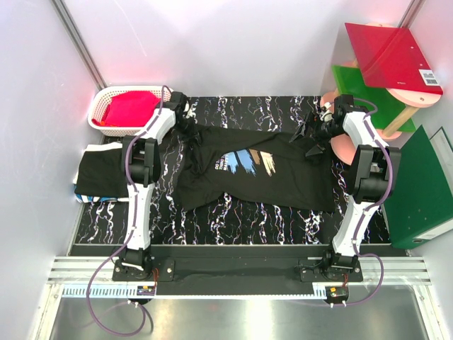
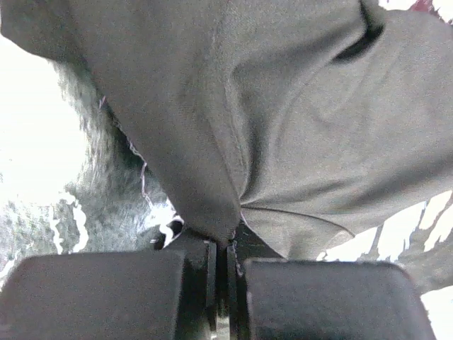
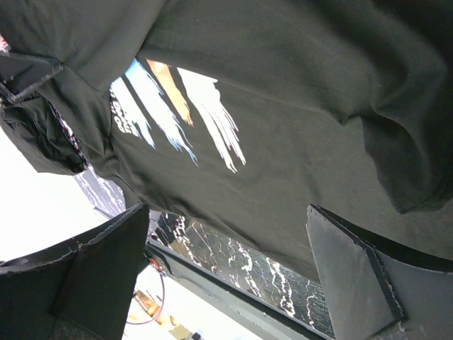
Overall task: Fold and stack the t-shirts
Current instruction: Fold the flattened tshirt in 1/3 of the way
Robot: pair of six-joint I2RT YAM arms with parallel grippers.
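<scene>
Presently, on the marbled tabletop:

1. Printed shirt. Black, with slanted blue, orange and pale strokes on the chest. It lies opened out and rumpled across the middle, print upward.
2. Folded pile. Black and flat, at the left edge of the tabletop beside the left arm, apart from the printed shirt.
3. Left pincer. At the printed shirt's far left corner. In its wrist view the pincer is closed tight on a pinch of the cloth, which bunches up from the grip.
4. Right pincer. Over the shirt's far right end. In its wrist view the pincer is spread wide with nothing in it, and the print lies below.
5. Basket. White, at the far left corner, with red cloth inside.
</scene>
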